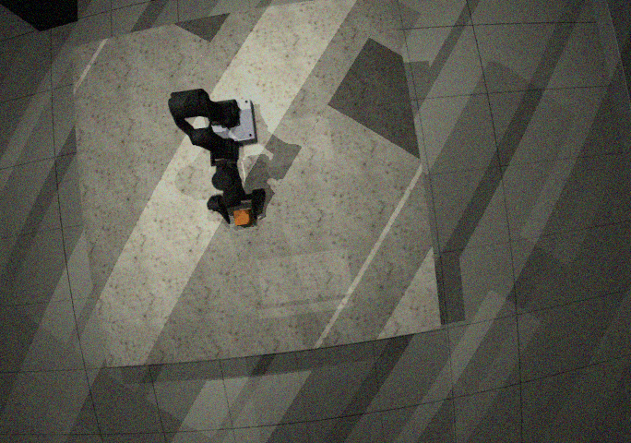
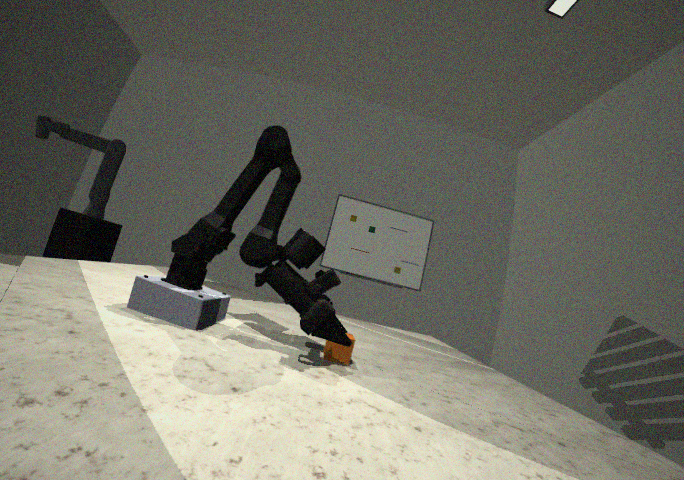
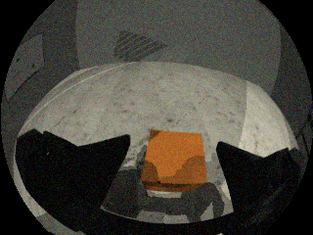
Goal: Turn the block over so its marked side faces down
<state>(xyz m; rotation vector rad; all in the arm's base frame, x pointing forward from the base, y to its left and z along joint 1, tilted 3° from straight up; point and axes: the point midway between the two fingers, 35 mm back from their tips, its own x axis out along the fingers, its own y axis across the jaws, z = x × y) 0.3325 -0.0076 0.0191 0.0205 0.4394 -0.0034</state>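
The orange block (image 1: 242, 217) (image 2: 338, 352) (image 3: 176, 156) rests on the speckled table (image 1: 133, 313) (image 2: 297, 435) (image 3: 171, 98) in front of the arm. It looks level, with a flat face up. No mark shows on the faces in view; I cannot tell where the marked side is. My gripper (image 1: 244, 214) (image 2: 348, 341) (image 3: 175, 144) is open and tilted down and forward over the block. In the wrist view its two fingers stand on either side of the block, with a gap at each side. The block's underside is hidden.
The arm's pale base (image 1: 246, 123) (image 2: 167, 302) stands on the table behind the gripper. Striped shadows and light bands cross the table. Beyond it are a second arm (image 2: 108, 175) on a dark pedestal (image 2: 83, 234) and a whiteboard (image 2: 379, 243) on the wall.
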